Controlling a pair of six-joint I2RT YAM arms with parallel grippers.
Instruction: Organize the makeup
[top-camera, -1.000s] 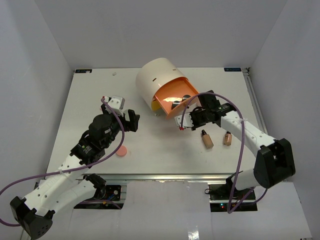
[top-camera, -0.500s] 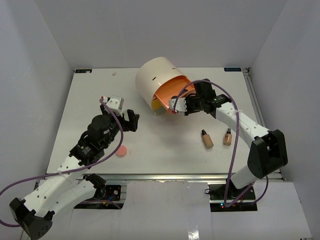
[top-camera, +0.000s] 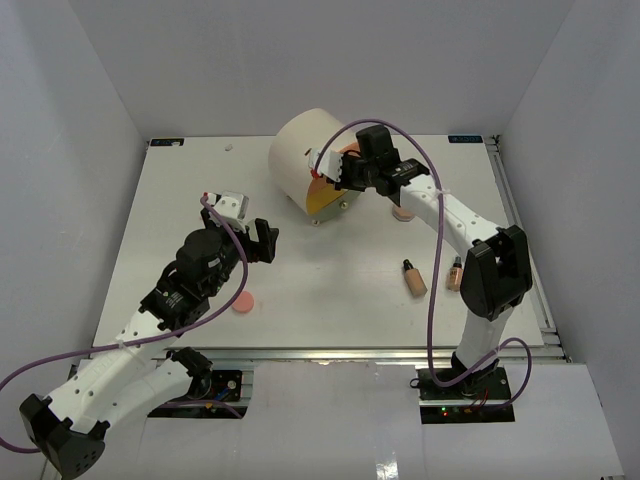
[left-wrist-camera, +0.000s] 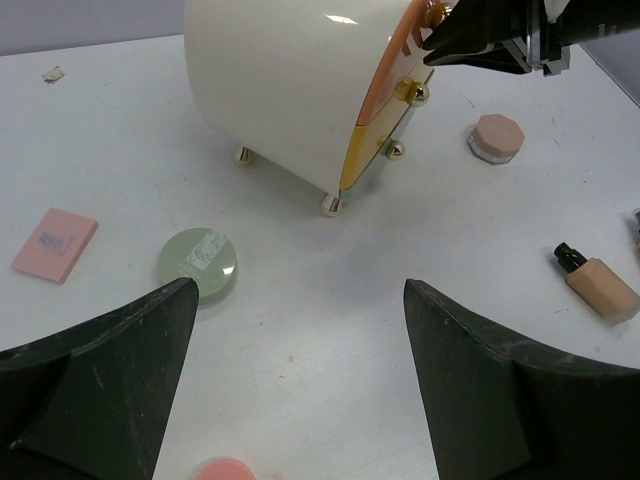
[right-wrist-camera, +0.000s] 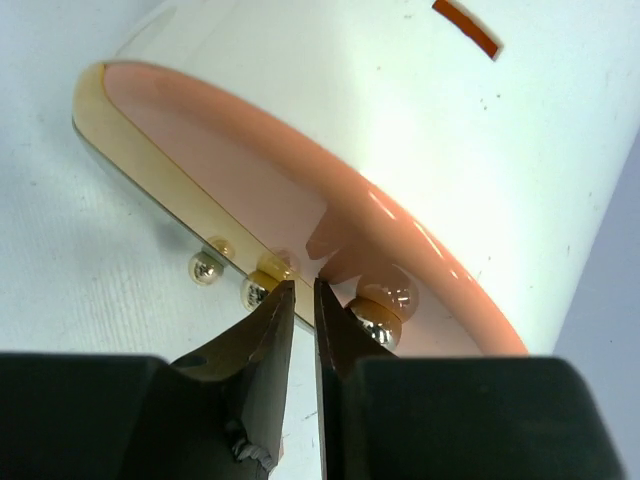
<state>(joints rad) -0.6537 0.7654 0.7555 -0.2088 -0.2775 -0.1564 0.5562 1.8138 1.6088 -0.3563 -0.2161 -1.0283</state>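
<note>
The cream cylindrical box (top-camera: 303, 155) lies on its side, its orange drawer front (right-wrist-camera: 300, 215) flush with the box. My right gripper (right-wrist-camera: 297, 287) is shut and empty, its tips against that front between the gold knobs (right-wrist-camera: 380, 312); from above it sits at the box's mouth (top-camera: 332, 178). My left gripper (left-wrist-camera: 300, 400) is open and empty above bare table (top-camera: 268, 243). Two tan bottles (top-camera: 413, 278) (top-camera: 455, 273) lie at the right. A beige compact (top-camera: 403, 212) lies near the box, a pink compact (top-camera: 243, 303) by my left arm. The black jars are out of view.
The left wrist view shows a pale green round compact (left-wrist-camera: 198, 262) and a flat pink rectangle (left-wrist-camera: 55, 243) left of the box. White walls enclose the table (top-camera: 330, 290) on three sides.
My right gripper moved up and left against the orange drawer, which slid into the box. The dark items seen inside it are now hidden. The left arm has not moved.
</note>
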